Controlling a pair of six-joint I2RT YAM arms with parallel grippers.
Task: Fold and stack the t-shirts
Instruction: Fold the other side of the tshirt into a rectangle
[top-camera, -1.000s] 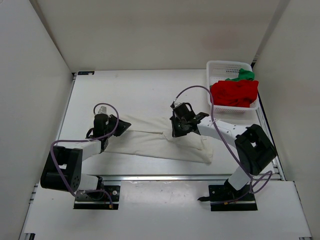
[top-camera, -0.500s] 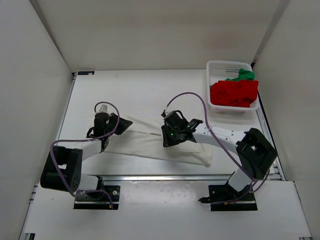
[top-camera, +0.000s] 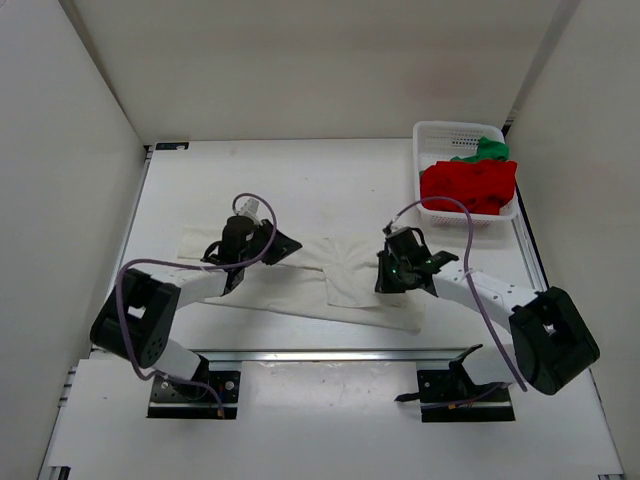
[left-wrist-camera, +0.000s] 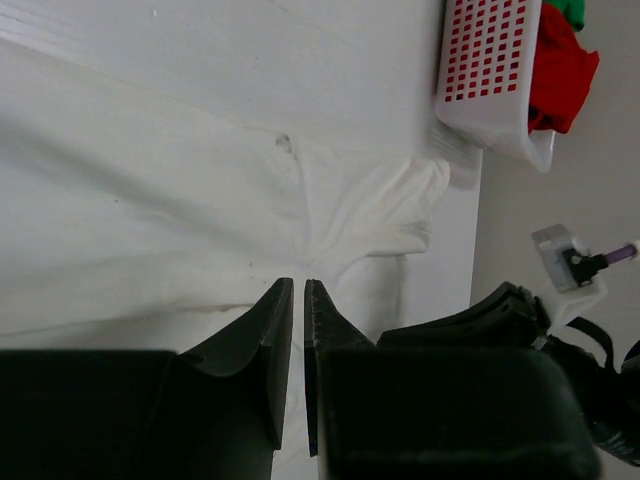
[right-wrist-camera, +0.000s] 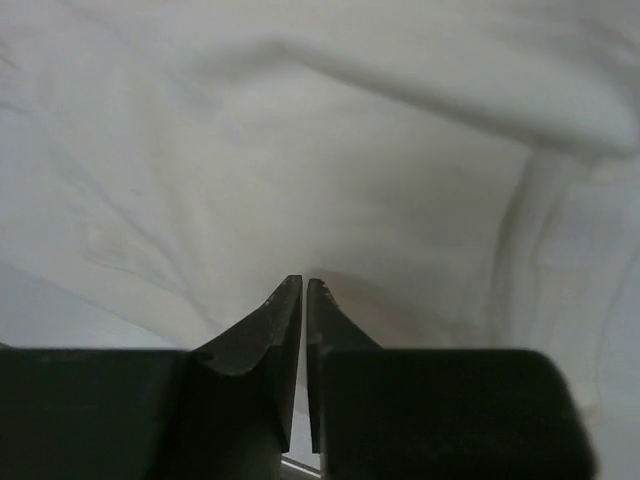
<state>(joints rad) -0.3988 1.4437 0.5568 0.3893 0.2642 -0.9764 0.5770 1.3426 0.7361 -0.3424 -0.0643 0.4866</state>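
The cream-white shirt (top-camera: 300, 285) lies spread across the middle of the table, with a folded flap near its centre. My left gripper (top-camera: 278, 246) is raised a little over the shirt's left-middle part, jaws shut on a layer of the cloth (left-wrist-camera: 200, 200). My right gripper (top-camera: 384, 277) is low on the shirt's right part, jaws shut and empty. The red shirt (top-camera: 468, 186) and the green shirt (top-camera: 486, 150) lie bunched in the white mesh basket (top-camera: 432, 134) at the back right. In the left wrist view the basket (left-wrist-camera: 490, 70) and the red shirt (left-wrist-camera: 562, 70) show at top right.
The basket stands against the right wall at the table's far right. White walls close the table on the left, back and right. The arm bases and a metal rail (top-camera: 320, 355) run along the near edge.
My left gripper has moved right along the shirt, uncovering the cloth's left end. My right gripper went left, then back right, and a folded flap now shows near the shirt's middle.
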